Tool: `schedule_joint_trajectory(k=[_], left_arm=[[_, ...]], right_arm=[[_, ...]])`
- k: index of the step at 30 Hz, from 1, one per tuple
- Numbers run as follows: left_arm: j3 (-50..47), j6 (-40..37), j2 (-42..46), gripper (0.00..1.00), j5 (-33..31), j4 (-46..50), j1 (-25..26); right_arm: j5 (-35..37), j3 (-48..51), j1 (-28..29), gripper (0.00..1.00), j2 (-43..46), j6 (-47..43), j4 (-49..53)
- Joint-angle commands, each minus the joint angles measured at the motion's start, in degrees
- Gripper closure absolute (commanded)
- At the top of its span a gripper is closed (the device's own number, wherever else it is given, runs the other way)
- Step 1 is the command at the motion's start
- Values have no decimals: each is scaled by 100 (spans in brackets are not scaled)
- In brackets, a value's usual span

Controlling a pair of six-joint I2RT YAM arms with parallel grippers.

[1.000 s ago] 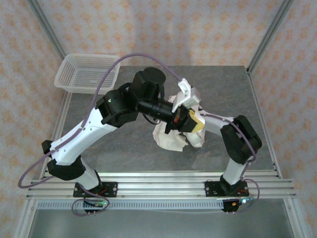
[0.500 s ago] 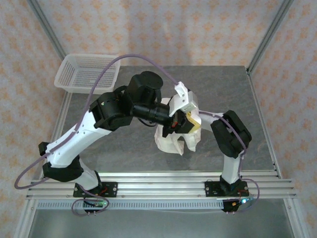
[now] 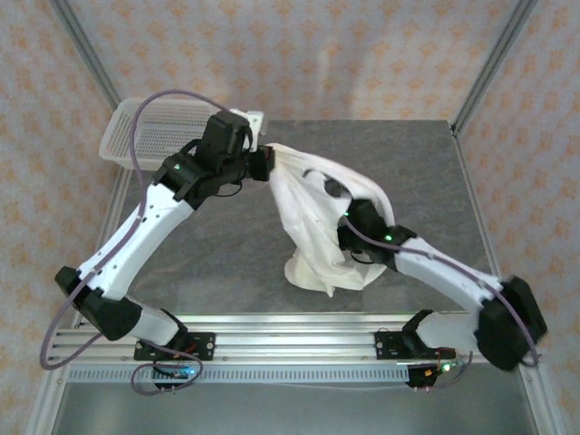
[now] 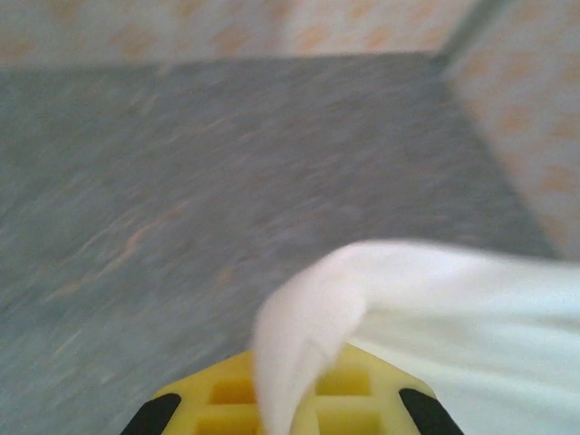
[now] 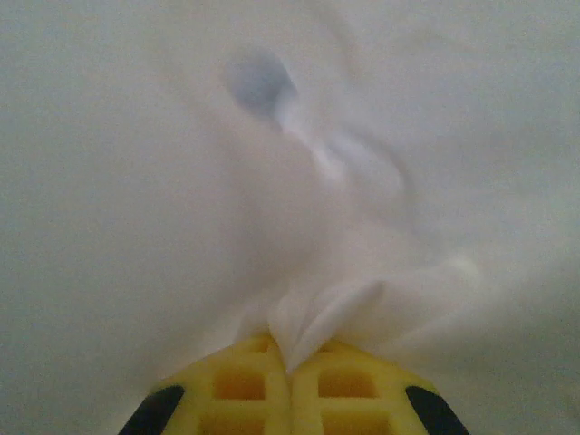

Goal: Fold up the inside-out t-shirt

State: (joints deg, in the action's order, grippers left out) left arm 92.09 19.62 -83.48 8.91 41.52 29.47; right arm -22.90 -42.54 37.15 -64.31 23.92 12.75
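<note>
Spreading the inside-out t-shirt (image 3: 304,213) is judged to be the step in hand; no fold is made yet. The garment is held up over the middle of the table (image 3: 208,263), with its lower end bunched on the surface toward the near side. One edge is clamped in the closed jaws of the left gripper (image 4: 285,399), high at the far left near the mesh basket (image 3: 149,136). A pinch of cloth is clamped in the closed jaws of the right gripper (image 5: 290,367), further right. Next, the two held points should be drawn apart and the cloth lowered flat. No brand, label or writing can be read.
</note>
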Motion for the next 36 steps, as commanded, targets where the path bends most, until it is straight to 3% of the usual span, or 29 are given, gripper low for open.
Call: schedule_joint_trajectory(k=[1,5,13,14,17,21,24,27,32,34,36], left_arm=[[-810,726,-166,100,-146,-407,-510],[-2006,1066,-418,100,733,-1371,-959],[-2988,1406,-780,100,585,-1558,-991],[-3162,1465,-691,95,671,-1712,-1027],[-3508,1625,-281,67,957,-2132,-1172],[-3140,1544,637,34,995,-1669,-1216],[-2745,1395,1380,20,1075,-1429,-1132],[-2361,1136,1730,15,1811,-1739,-723],[-1470,140,1269,14,2896,-1833,568],[-1363,-112,1002,14,2886,-1832,939],[-1405,-61,736,14,2459,-1835,1042]], right_arm=[[-547,159,21,100,903,154,-654],[-447,-34,-3,100,1628,242,-704],[-141,-516,-232,100,2226,674,-1761],[-125,-586,-267,100,2243,733,-1875],[35,-709,-331,100,2227,869,-2073],[310,-843,-338,100,2024,791,-1783],[338,-854,-340,100,1844,800,-1738],[177,-798,-340,100,1666,758,-1804],[250,-773,-335,100,1454,782,-1714],[260,-786,-340,100,1427,838,-1715],[222,-808,-340,100,1417,890,-1755]])
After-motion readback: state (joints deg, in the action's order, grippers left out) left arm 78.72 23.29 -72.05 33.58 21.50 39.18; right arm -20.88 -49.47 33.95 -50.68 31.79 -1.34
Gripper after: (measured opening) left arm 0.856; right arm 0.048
